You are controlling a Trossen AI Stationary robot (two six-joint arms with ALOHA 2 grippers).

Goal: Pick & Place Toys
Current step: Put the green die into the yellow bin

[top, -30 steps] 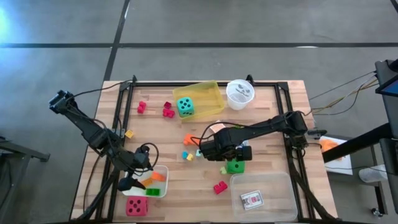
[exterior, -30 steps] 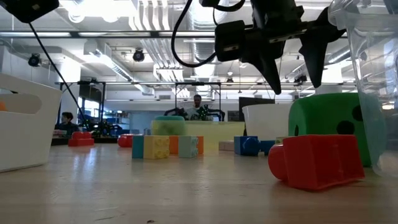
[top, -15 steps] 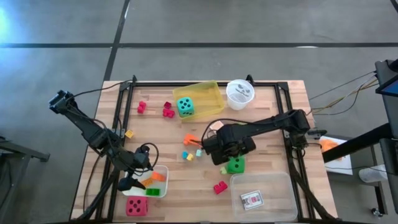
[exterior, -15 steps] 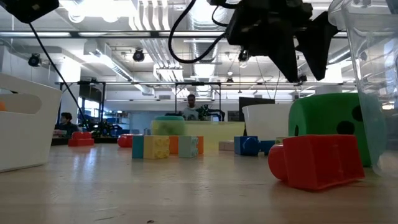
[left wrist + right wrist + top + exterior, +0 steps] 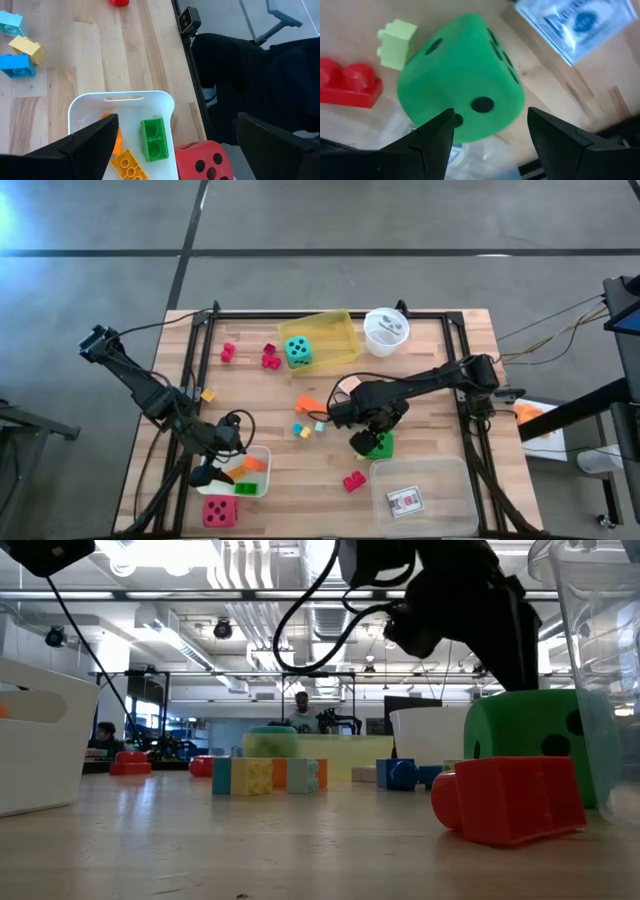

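Right wrist view: my right gripper (image 5: 487, 135) hangs just above the green die (image 5: 462, 75), fingers spread to either side, not touching. Beside the clear tray (image 5: 420, 495), the die sits on the table. My left gripper (image 5: 205, 470) waits, spread, over the white tray (image 5: 262, 485).

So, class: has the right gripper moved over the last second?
Yes. In the high view the right gripper has swung toward the green die and now sits over it, fingers open on either side; the die itself has stayed put.

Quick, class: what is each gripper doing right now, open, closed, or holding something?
Left gripper: open, empty, above the white tray.
Right gripper: open, fingers on either side of the green die, not yet gripping.
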